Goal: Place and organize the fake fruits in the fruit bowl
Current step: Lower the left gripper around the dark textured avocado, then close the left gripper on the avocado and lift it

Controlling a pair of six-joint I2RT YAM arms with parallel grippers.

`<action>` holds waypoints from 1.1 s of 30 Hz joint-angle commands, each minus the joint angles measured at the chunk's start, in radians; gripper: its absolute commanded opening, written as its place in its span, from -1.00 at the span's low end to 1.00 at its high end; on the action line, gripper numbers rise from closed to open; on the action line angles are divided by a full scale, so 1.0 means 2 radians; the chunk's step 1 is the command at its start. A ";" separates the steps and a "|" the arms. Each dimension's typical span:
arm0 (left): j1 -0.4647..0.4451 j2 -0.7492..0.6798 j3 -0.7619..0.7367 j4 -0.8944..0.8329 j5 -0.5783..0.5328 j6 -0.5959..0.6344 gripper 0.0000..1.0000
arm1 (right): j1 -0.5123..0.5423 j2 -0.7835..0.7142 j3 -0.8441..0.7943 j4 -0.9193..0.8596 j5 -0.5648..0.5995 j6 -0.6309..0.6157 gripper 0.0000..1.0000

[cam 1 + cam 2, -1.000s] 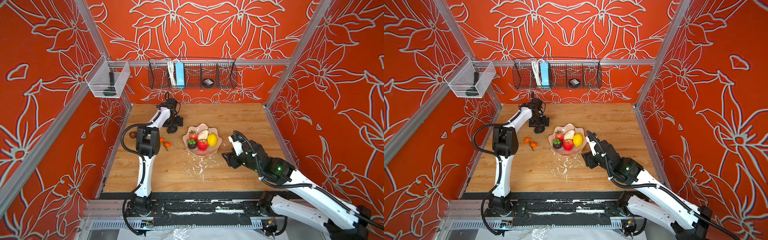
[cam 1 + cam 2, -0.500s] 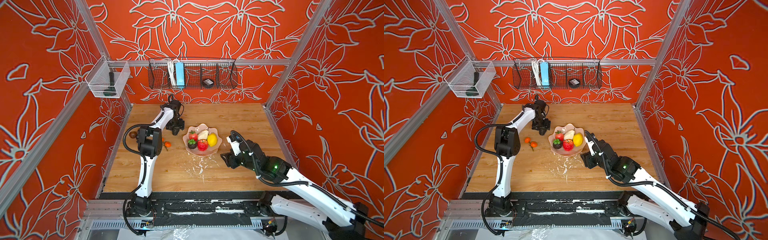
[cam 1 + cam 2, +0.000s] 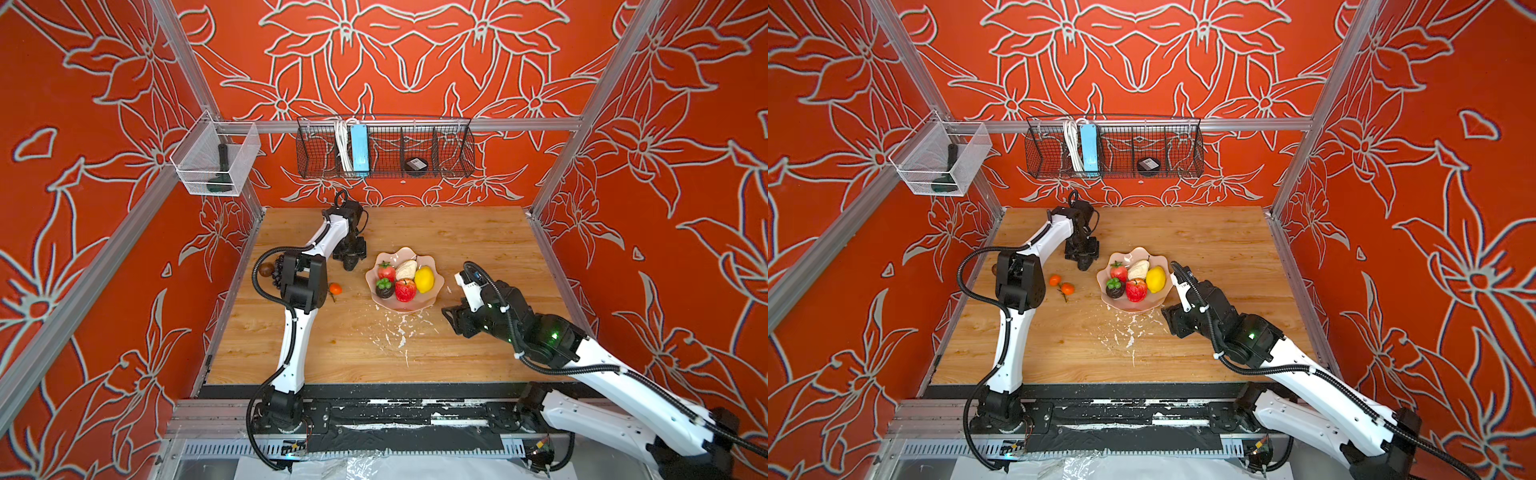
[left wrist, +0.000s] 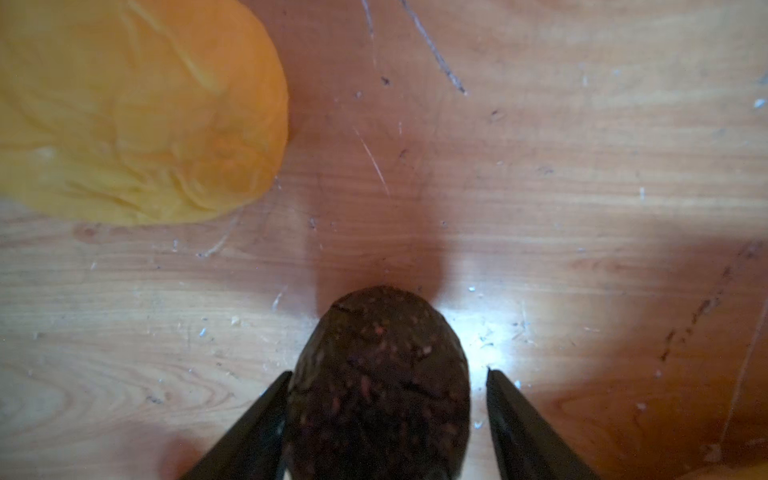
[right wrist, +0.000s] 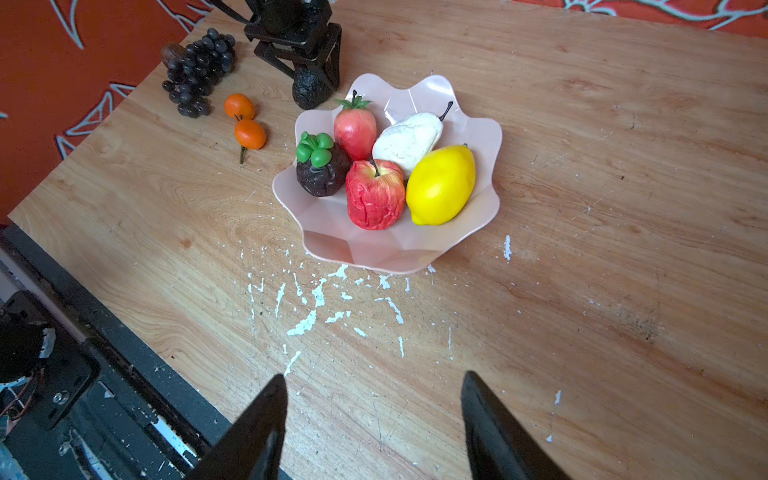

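The shallow pale pink bowl with the scalloped rim (image 3: 405,308) (image 5: 374,253) sits near the middle of the wooden tabletop (image 3: 478,249). It holds 5 plastic fruits packed close together: a red strawberry with a green cap (image 5: 355,129), a cream-white speckled pear (image 5: 409,139), a bright yellow lemon (image 5: 440,185), a red apple (image 5: 374,195) and a dark round fruit topped with green leaves (image 5: 322,172).

The left gripper (image 3: 350,257) (image 4: 388,376) points down just beside the bowl's far left rim, with its jaws spread to either side of a dark, bumpy avocado (image 3: 350,262) (image 4: 378,382) (image 5: 307,89). In the left wrist view 1 finger lies against the avocado's skin, while a sliver of table shows between the fruit and the other finger, so the avocado is straddled rather than pinched. It stands outside the bowl; whether it rests on the wood I cannot tell.

Left of the bowl, 2 small oranges on a green stem (image 3: 1054,280) (image 5: 250,134) lie on the table. Further left are a bunch of black grapes (image 3: 277,270) (image 5: 197,70) and a brown piece (image 3: 265,270) (image 5: 172,52), which sit close together at the table's edge and are partly hidden by the left arm in both top views.

The right gripper (image 3: 451,318) (image 5: 375,374) hovers over bare wood near the bowl's front right side — jaws apart, with nothing between them. White flecks (image 5: 316,299) dot the table in front of the bowl.
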 commanded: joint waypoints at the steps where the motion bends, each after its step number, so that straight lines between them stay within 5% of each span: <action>1: -0.001 0.008 0.010 -0.021 -0.001 -0.014 0.34 | 0.002 -0.004 -0.004 -0.008 0.001 0.009 0.34; 17: 0.023 -0.114 -0.139 0.063 0.062 -0.110 -0.03 | 0.002 -0.006 0.003 -0.009 -0.002 0.013 0.34; 29: 0.032 -0.425 -0.501 0.365 0.217 -0.370 -0.04 | 0.003 0.026 0.012 0.090 -0.074 0.042 0.29; 33: -0.007 -0.500 -0.600 0.486 0.259 -0.490 -0.07 | 0.005 0.031 0.002 0.135 -0.097 0.062 0.27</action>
